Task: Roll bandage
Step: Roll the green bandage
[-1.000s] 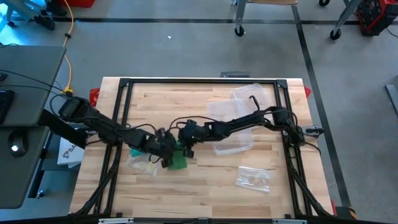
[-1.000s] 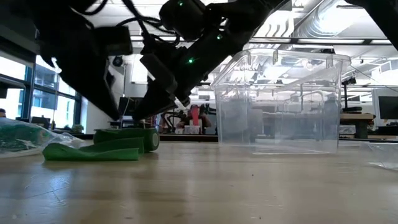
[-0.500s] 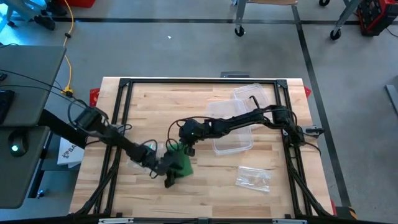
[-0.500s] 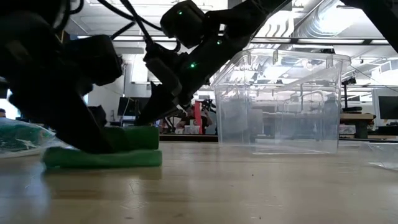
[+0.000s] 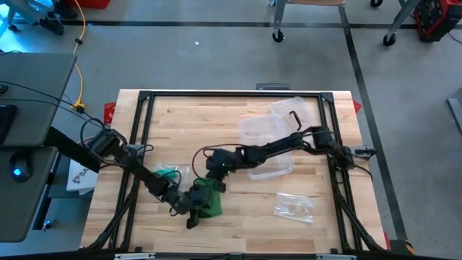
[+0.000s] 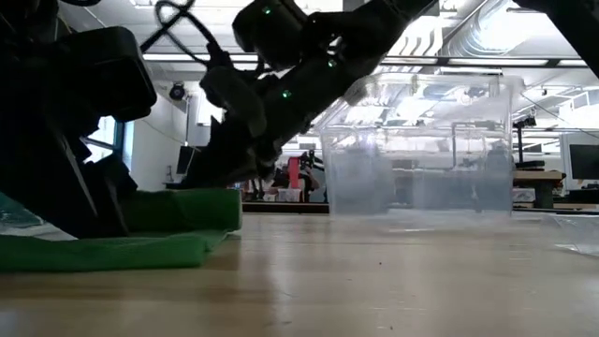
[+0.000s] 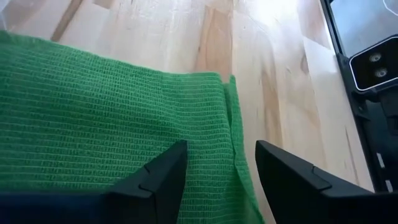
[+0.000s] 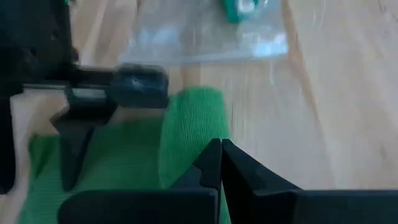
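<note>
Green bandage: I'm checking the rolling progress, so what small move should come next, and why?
Probably the left gripper, open over the flat green bandage, should press down to hold it, while the shut right gripper at the rolled end turns it further.

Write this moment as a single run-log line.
left gripper: open over green bandage | right gripper: shut at roll | clear container: behind

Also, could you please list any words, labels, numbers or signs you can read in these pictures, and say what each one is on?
Nothing can be read.
White sheet beside the table's left edge: dark print, partly hidden by the left arm and too small to read.
Green bandage, clear tub, plastic bags: no lettering shows.
</note>
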Robot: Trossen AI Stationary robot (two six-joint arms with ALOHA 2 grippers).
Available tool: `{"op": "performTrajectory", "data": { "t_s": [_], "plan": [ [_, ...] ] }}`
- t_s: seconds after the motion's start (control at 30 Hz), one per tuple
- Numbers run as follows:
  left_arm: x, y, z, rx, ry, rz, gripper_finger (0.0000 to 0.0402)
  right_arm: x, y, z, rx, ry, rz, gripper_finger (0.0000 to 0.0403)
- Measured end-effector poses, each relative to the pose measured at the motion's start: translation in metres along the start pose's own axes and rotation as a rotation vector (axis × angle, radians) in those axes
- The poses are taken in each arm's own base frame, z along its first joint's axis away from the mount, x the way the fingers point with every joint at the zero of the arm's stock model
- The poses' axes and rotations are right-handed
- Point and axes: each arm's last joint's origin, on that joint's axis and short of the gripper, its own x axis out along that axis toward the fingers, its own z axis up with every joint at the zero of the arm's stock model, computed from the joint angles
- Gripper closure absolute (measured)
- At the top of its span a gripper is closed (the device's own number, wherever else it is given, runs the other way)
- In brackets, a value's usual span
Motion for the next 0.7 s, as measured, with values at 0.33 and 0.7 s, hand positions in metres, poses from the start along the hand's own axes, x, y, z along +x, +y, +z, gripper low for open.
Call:
{"op": "performTrajectory", "data": {
  "t_s": [0.33,0.7],
  "plan": [
    [-0.006,-0.028,0.023,-0.035,-0.022,-0.142,0.0216,0.010,0.027,-0.012,-0.038,0.014,-0.019,0.0403],
    [-0.027,-0.048,0.042,-0.041,0.005,-0.117,0.0216,0.010,0.029,-0.013,-0.080,0.019,-0.018,0.0403]
  ]
}}
